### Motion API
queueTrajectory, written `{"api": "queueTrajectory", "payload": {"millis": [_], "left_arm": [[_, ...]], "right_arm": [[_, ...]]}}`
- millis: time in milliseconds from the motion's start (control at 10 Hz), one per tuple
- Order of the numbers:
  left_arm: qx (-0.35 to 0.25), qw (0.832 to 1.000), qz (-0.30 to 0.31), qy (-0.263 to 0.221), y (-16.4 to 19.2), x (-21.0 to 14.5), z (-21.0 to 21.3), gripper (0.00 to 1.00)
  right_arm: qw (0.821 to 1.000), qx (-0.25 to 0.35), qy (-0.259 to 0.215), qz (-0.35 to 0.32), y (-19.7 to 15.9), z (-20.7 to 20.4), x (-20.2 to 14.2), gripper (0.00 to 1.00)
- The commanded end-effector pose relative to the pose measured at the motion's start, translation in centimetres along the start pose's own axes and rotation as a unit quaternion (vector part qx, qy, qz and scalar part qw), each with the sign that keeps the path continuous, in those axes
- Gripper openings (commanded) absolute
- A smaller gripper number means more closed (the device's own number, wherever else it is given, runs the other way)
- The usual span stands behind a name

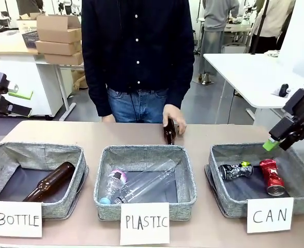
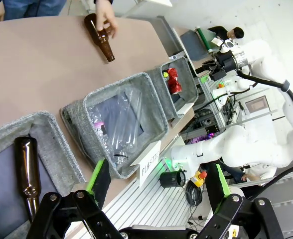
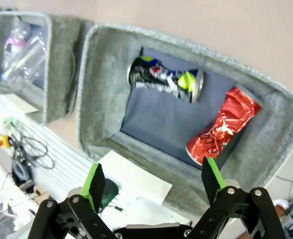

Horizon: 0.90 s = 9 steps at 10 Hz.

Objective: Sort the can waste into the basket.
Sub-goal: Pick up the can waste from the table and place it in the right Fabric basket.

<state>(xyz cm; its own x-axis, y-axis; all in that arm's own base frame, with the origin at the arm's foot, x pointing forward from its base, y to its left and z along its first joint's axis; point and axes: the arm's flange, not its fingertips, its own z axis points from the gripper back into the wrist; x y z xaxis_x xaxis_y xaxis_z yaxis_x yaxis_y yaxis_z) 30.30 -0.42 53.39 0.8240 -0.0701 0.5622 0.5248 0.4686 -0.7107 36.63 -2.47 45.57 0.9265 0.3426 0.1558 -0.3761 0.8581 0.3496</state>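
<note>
Both cans lie inside the grey basket point(image 1: 227, 204) with the "CAN" sign point(image 1: 270, 214) at the right. The red can point(image 1: 272, 176) is on its right side and the dark blue can point(image 1: 236, 171) on its left. My right gripper point(image 1: 277, 144) hovers open just above the basket's far right rim. Its wrist view looks down between spread green pads point(image 3: 151, 169) onto the red can point(image 3: 223, 132) and the blue can point(image 3: 164, 79), with nothing held. My left gripper point(image 2: 159, 169) is open and empty, high over the table's left end.
The middle basket point(image 1: 104, 199), signed "PLASTIC", holds clear plastic bottles point(image 1: 136, 186). The left basket point(image 1: 79, 170), signed "BOTTLE", holds a brown bottle point(image 1: 51, 181). A person stands at the far side with a hand point(image 1: 173, 118) on another brown bottle point(image 1: 169, 132) on the table.
</note>
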Motion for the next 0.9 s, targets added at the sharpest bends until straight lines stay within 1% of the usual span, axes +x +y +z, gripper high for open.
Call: {"api": "queueTrajectory", "payload": {"millis": [0, 100, 200, 300, 400, 500, 600, 700, 800], "left_arm": [[-0.008, 1.0, 0.001, -0.003, -0.2, 0.1, 0.1, 1.0], [-0.008, 1.0, 0.001, -0.003, -0.2, 0.1, 0.1, 1.0], [-0.008, 1.0, 0.001, -0.003, -0.2, 0.1, 0.1, 1.0], [-0.008, 1.0, 0.001, -0.003, -0.2, 0.1, 0.1, 1.0], [-0.008, 1.0, 0.001, -0.003, -0.2, 0.1, 0.1, 1.0], [-0.008, 1.0, 0.001, -0.003, -0.2, 0.1, 0.1, 1.0], [-0.008, 1.0, 0.001, -0.003, -0.2, 0.1, 0.1, 1.0], [-0.008, 1.0, 0.001, -0.003, -0.2, 0.1, 0.1, 1.0], [-0.008, 1.0, 0.001, -0.003, -0.2, 0.1, 0.1, 1.0]], "right_arm": [[0.999, 0.041, -0.03, 0.0, -0.3, -0.3, 0.5, 1.0], [0.995, 0.084, -0.048, -0.013, 0.1, -0.3, 0.4, 1.0], [0.975, 0.195, -0.097, -0.042, 0.3, 0.8, 0.6, 1.0], [0.933, 0.311, -0.134, -0.121, 0.6, 2.3, 1.1, 1.0], [0.868, 0.473, -0.098, -0.116, 0.5, 4.2, 1.6, 1.0], [0.825, 0.533, -0.102, -0.155, 0.2, 5.0, 2.1, 1.0], [0.789, 0.581, -0.113, -0.162, -0.4, 5.4, 2.2, 1.0], [0.772, 0.598, -0.142, -0.16, -1.1, 5.2, 2.4, 1.0], [0.905, 0.406, -0.092, -0.085, 1.3, 5.5, 1.2, 1.0]]}}
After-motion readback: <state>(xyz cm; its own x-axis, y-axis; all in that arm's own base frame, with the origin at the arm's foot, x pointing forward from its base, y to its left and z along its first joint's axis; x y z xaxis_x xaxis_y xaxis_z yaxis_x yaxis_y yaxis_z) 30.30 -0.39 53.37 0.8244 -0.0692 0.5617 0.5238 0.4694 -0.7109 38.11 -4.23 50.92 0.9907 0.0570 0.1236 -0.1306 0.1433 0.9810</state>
